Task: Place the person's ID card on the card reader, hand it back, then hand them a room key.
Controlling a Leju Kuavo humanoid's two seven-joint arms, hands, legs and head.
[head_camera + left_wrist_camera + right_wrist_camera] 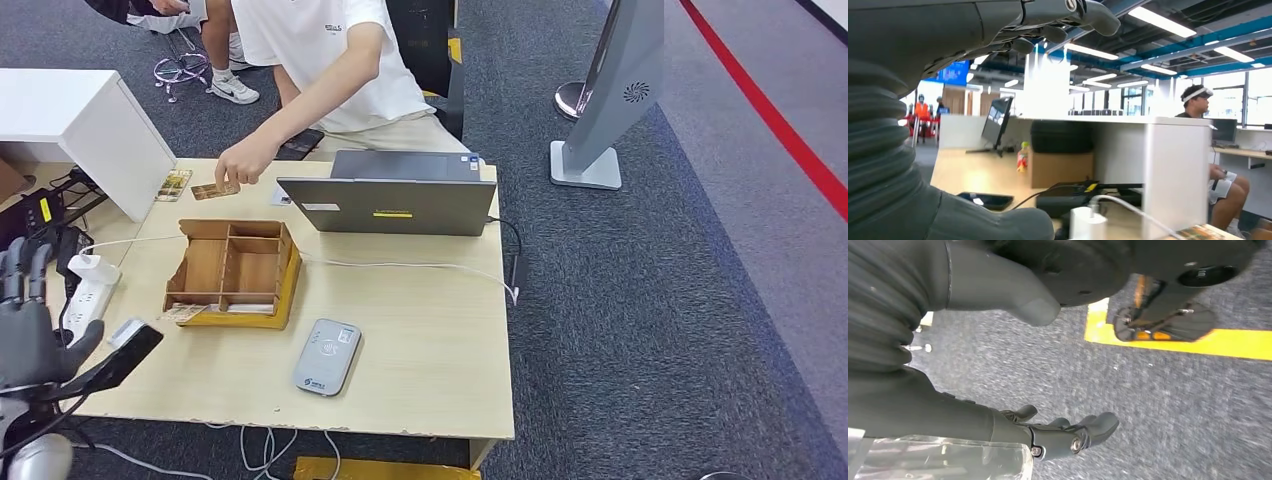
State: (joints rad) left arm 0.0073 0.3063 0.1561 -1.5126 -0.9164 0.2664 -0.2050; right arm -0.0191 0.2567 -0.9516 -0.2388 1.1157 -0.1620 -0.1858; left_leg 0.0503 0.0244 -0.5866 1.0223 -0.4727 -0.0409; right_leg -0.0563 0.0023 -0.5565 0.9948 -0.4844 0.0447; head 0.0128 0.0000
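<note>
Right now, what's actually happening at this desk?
A person in a white shirt leans over the far side of the table, holding out an ID card in one hand. The robot's left hand is raised at the table's near left edge, fingers apart, holding nothing. Its right hand hangs low over grey carpet, also holding nothing. The card reader lies bare near the front edge, beside a wooden divided box and behind it a laptop.

My head camera looks steeply down on the table [420, 330] from close by. The left wrist camera skims low across it, sharing the white power strip [88, 292], I think. The right wrist camera faces carpet [1158, 405].
</note>
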